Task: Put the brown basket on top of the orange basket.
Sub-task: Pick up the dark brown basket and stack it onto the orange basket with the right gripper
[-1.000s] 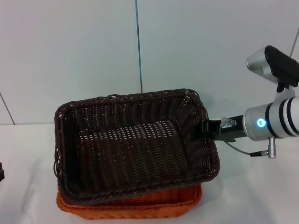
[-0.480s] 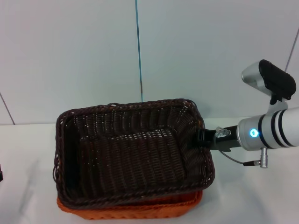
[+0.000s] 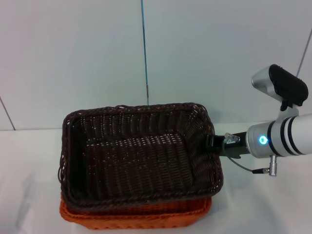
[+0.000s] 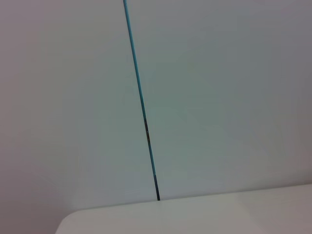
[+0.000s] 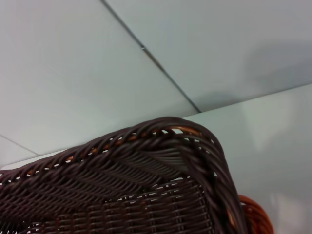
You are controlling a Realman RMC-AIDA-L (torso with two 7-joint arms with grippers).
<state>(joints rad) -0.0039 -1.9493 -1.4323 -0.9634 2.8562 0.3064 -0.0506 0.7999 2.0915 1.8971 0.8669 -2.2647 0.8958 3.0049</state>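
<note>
The brown basket [image 3: 136, 161] sits nearly level on top of the orange basket [image 3: 136, 218], whose rim shows below it along the front. My right gripper [image 3: 210, 143] reaches in from the right and is shut on the brown basket's right rim. In the right wrist view the braided corner of the brown basket [image 5: 146, 195] fills the lower part of the frame, with a bit of the orange basket [image 5: 256, 217] beneath it. My left gripper is out of view; the left wrist view holds only wall and table.
Both baskets rest on a white table [image 3: 263, 204] close to its front edge. A pale wall with a thin blue seam [image 3: 144, 48] stands right behind them. My right arm [image 3: 278, 139] hangs over the table's right side.
The brown basket has come down and levelled onto the orange basket, its right side dropping. My right gripper lowered slightly with it, still on the rim.
</note>
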